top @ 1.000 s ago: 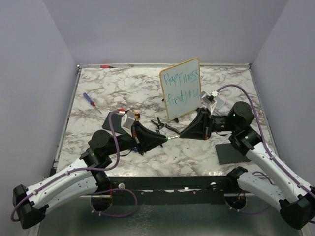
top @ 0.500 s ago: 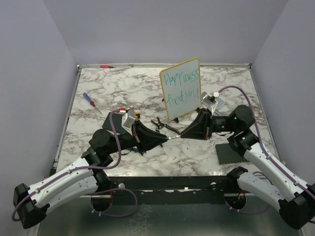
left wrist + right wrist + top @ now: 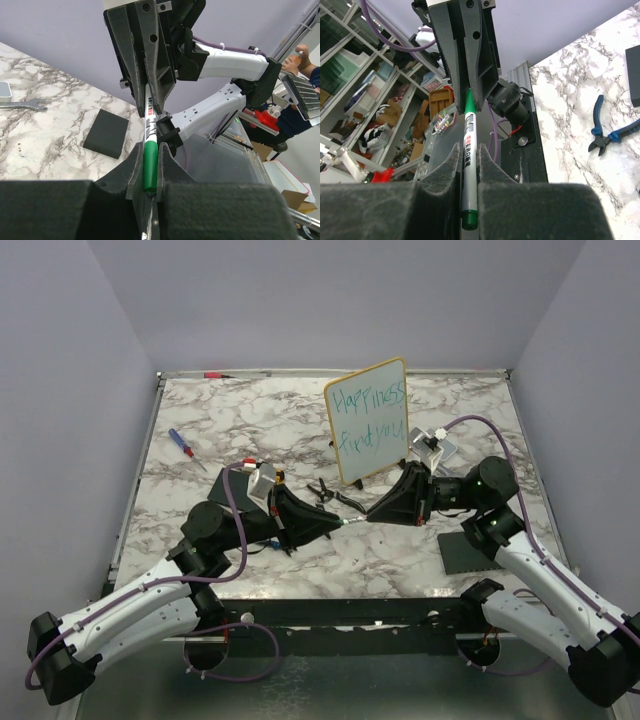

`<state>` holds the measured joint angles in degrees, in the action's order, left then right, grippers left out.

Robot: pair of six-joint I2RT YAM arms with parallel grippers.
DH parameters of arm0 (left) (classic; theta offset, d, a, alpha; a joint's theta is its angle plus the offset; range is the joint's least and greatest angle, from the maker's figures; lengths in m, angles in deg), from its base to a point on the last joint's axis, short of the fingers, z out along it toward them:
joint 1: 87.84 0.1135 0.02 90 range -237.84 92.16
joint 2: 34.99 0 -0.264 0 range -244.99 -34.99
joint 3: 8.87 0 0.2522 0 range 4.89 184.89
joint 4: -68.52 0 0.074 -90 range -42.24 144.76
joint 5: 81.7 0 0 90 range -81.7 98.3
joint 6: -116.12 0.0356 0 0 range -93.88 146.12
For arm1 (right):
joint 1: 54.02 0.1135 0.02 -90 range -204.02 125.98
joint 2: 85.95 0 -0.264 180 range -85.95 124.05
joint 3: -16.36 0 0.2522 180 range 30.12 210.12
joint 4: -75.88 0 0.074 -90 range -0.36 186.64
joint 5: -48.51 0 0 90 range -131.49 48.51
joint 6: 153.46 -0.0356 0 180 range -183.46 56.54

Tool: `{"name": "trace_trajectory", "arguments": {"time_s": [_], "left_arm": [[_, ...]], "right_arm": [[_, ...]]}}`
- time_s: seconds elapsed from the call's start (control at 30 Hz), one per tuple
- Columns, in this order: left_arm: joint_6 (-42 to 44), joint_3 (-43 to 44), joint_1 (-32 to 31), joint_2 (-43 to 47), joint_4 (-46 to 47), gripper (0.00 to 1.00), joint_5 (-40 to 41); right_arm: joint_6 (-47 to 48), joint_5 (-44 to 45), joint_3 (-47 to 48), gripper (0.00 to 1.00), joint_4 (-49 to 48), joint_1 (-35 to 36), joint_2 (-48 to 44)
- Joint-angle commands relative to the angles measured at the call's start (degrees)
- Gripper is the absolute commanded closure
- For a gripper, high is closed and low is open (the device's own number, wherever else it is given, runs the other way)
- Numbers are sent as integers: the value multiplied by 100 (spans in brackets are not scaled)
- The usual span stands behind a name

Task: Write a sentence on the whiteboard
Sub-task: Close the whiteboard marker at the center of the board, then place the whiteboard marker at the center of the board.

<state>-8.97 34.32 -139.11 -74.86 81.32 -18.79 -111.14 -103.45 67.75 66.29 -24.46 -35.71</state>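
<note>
the pen (image 3: 352,520) was held level at mid-frame, spanned between both grippers set tip to tip. the left gripper (image 3: 337,524) was closed narrowly on the green cap (image 3: 150,167). the right gripper (image 3: 369,514) was closed narrowly on the white barrel (image 3: 468,165). this two-ended hold was judged to serve capping: one end is fixed while the other is pressed along the pen's axis. the judgement was supported by the sentence (image 3: 368,416), which was read as complete in two teal lines. whether the cap was fully seated could not be told.

the board (image 3: 372,460) was stood upright on its feet at upper centre-right of the top view, face turned toward the arms. it was located just above the two grippers in that view, nearer the right gripper. no contact with either gripper or with the pen was visible.
</note>
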Motion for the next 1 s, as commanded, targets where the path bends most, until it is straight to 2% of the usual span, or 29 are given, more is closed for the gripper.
{"name": "trace_trajectory", "arguments": {"time_s": [0.0,0.07,0.13,0.2,0.27,0.37,0.53,0.67,0.8,0.97], "left_arm": [[221,103,-80,-214,-105,98,58],[630,263,-65,-129,-828,58,432],[1040,470,-57,-20,-1610,28,985],[1376,692,-42,59,-2255,13,1526],[1586,921,-18,82,-2775,3,2057],[1800,1194,33,-98,-3296,1,2646],[1996,1664,368,-936,-3846,1,3033],[1907,1844,961,-1382,-3870,1,2899],[1690,1873,1733,-1735,-3857,1,2536],[1655,1586,1969,-1662,-3780,1,2970]], "right_arm": [[491,791,-25,99,746,366,35],[1022,1700,252,99,1782,358,-88],[1344,2661,447,99,2690,357,-149],[1394,3440,526,99,3198,348,-167],[1315,4304,577,99,3696,327,-143],[1162,5347,526,99,4237,292,-82],[1043,5865,126,100,4287,66,-12],[1065,5803,-242,99,4110,-275,65],[1031,5243,-704,99,3584,-752,300],[981,4846,-1049,99,3173,-1068,711]]}}
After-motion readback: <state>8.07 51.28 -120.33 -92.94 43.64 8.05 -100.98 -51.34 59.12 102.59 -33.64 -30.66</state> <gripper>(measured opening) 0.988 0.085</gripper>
